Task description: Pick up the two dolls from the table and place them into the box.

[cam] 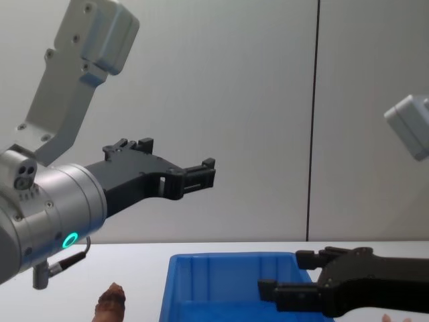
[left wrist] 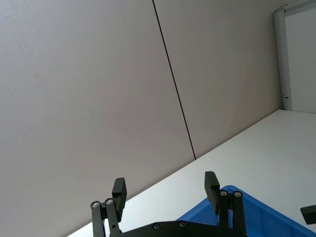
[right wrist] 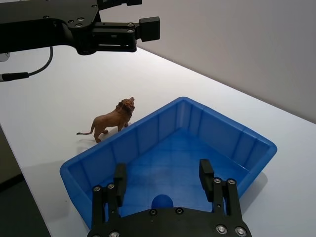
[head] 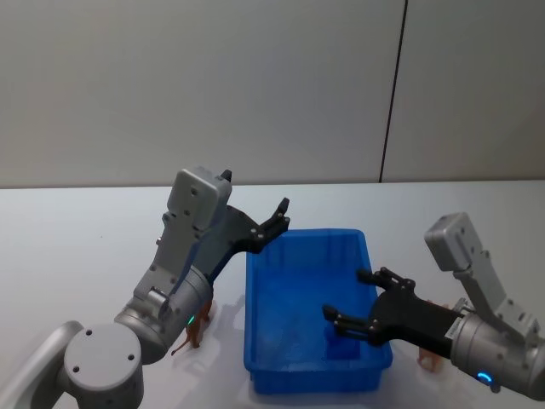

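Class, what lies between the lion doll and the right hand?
One wall of the blue box: in the right wrist view the lion doll stands outside it, the right hand hovers over its inside.

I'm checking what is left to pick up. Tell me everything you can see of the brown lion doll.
The lion doll is a small reddish-brown toy, plastic by its look, with a darker shaggy mane, four legs and a thin tail. It stands upright on its feet on the white table, head raised, close beside the left wall of the blue box and outside it. Nothing grips it.
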Robot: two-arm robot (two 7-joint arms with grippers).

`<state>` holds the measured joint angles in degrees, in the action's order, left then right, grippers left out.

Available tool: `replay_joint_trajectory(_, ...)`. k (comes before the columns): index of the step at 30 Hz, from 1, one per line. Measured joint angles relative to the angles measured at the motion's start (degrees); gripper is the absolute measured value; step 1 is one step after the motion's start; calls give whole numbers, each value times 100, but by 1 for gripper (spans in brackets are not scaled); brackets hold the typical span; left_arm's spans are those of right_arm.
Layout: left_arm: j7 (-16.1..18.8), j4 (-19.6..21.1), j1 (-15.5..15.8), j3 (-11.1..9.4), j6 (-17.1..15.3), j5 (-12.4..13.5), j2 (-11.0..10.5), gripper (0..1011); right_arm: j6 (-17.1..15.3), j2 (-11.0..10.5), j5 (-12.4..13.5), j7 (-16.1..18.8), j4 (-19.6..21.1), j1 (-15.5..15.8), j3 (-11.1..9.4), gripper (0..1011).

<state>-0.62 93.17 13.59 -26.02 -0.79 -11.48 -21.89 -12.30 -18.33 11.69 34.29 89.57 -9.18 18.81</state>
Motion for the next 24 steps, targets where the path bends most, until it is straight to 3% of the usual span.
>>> replay_joint_trajectory(6, 0, 0, 0, 0, 0, 0, 0, 1001, 24, -41, 53, -69, -8, 2, -21, 1004)
replay_joint_trajectory(24, 0, 0, 0, 0, 0, 0, 0, 1001, -171, -442, 417, -590, 80, 326, -282, 1004)
